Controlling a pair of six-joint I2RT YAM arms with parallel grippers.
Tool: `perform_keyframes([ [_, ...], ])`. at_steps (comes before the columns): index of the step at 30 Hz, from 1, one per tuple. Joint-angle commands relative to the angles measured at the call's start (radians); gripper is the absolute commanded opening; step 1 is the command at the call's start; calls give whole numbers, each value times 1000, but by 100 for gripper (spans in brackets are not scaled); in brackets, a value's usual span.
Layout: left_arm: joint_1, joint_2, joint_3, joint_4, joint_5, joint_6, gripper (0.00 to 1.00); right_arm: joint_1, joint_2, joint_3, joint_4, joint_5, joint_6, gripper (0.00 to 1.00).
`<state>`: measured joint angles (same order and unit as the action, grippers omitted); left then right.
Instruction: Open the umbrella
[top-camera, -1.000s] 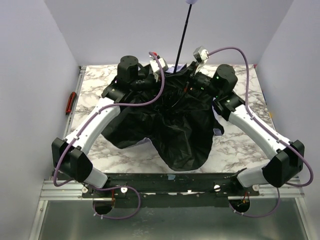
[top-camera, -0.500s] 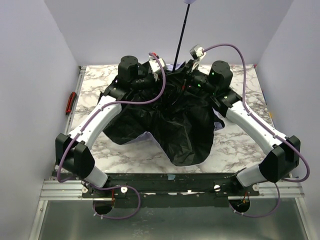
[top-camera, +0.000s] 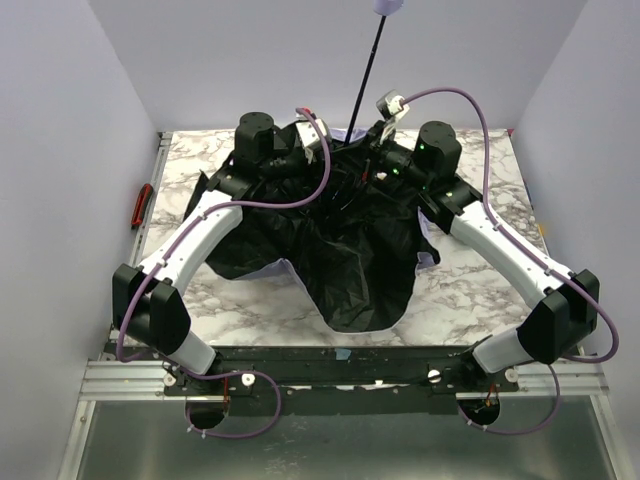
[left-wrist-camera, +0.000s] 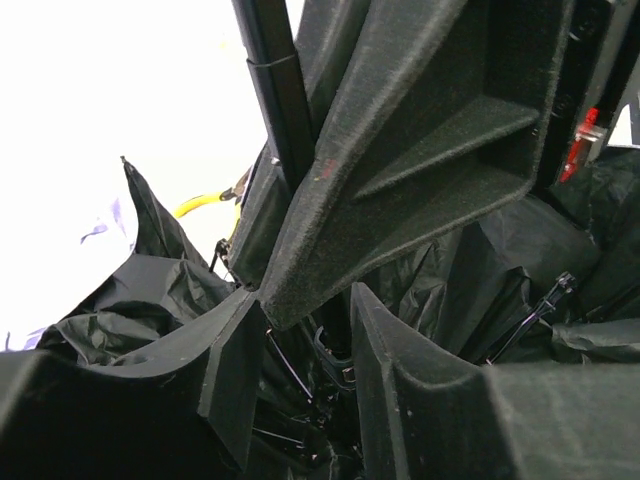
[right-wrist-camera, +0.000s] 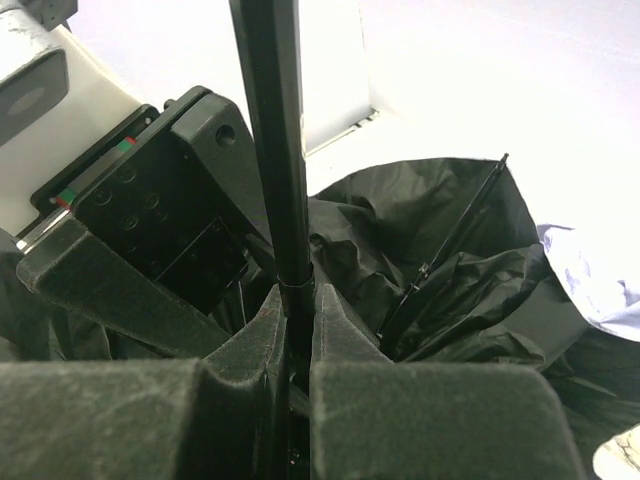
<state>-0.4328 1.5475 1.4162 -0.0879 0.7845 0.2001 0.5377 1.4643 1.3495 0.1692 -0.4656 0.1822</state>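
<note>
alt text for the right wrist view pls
The right pincer is shut on the thin black umbrella shaft, which runs straight up the frame. Crumpled black canopy with a thin rib fills the right; the left arm sits at left.

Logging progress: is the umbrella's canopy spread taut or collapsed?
Collapsed. The canopy hangs crumpled above the table with its black lining up, while the shaft stands extended up to the handle.

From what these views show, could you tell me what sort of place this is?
Likely a robotics lab cell: plain white walls enclose a marble-patterned tabletop, with two robot arms on a metal rail at its near edge.
</note>
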Motion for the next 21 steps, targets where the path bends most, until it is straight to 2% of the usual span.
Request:
perform_keyframes([
  [1,68,100,-85,-282,-91,106,34,2,-100,155,303,-6,30,0],
  [5,72,102,-91,-309,-70,120,26,1,-104,153,315,6,25,1],
  [10,75,102,-109,-317,-55,112,22,3,-107,151,327,29,26,1],
  [14,77,93,-129,-305,-46,95,13,2,-111,147,335,45,22,0],
  [16,77,91,-130,-307,-36,94,2,1,-110,148,336,46,23,1],
  [21,77,41,-132,-236,40,38,0,1,-116,119,329,15,36,1],
])
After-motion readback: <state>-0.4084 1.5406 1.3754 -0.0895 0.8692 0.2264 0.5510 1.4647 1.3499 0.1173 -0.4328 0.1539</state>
